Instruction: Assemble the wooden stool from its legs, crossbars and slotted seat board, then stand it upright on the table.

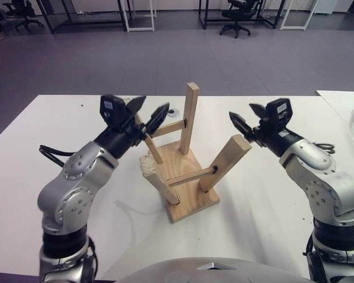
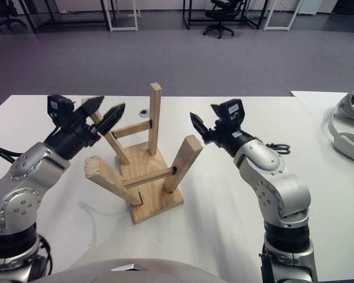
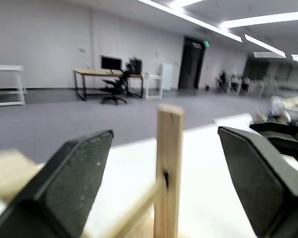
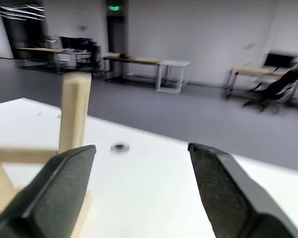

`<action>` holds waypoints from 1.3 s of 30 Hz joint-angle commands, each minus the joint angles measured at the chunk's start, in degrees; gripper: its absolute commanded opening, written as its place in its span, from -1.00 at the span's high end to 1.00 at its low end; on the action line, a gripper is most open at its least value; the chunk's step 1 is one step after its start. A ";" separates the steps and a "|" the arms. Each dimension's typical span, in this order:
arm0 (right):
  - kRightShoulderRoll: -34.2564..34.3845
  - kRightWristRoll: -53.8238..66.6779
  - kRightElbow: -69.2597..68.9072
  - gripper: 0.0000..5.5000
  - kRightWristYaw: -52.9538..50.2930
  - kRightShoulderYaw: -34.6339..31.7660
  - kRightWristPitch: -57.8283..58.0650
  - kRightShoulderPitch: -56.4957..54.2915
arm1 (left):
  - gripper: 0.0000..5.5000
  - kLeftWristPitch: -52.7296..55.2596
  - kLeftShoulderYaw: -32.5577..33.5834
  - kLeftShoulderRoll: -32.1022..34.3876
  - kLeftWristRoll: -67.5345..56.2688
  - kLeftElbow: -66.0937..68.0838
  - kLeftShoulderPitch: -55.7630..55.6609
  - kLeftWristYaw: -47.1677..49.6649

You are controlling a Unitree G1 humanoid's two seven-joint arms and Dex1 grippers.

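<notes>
The wooden stool lies upside down mid-table, its seat board flat and its legs pointing up. The back leg stands upright. The right leg and the front left leg lean outward, joined by a crossbar. My left gripper is open at the top of the rear left leg, with the upright leg beyond its fingers. My right gripper is open just above and behind the right leg's top, holding nothing. The back leg appears past one of its fingers.
A small round part lies on the table behind the stool. A black cable runs by my left arm, and a dark looped object lies near my right arm. A white headset rests on the neighbouring table at right.
</notes>
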 commanded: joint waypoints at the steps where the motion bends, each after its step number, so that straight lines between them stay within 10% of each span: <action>1: 1.83 1.52 1.40 -0.26 3.19 -2.38 -4.76 -0.69 | -0.41 -1.64 5.73 1.12 -6.19 0.27 -2.68 -2.63; 11: -4.47 43.41 -8.82 -0.26 -1.75 -15.14 3.55 -16.29 | -0.41 0.44 18.41 14.63 -45.66 -5.36 -6.25 -0.16; 21: -9.29 26.33 -6.73 -0.26 5.25 1.09 4.47 1.17 | -0.41 -10.38 -4.16 9.93 -9.15 -5.85 16.33 -10.21; 29: -4.84 38.00 0.13 -0.26 1.48 -11.34 -1.21 -6.94 | -0.41 -15.18 12.12 10.20 -36.00 -3.33 2.65 -3.03; 32: -8.34 23.99 9.04 -0.26 5.20 -7.50 -4.94 -4.43 | -0.41 -12.44 17.29 12.61 -33.85 7.53 9.54 -9.80; 39: -8.15 -2.17 18.53 -0.26 16.31 14.93 -15.22 4.54 | -0.41 -18.63 -13.57 14.78 13.44 25.43 13.72 -13.82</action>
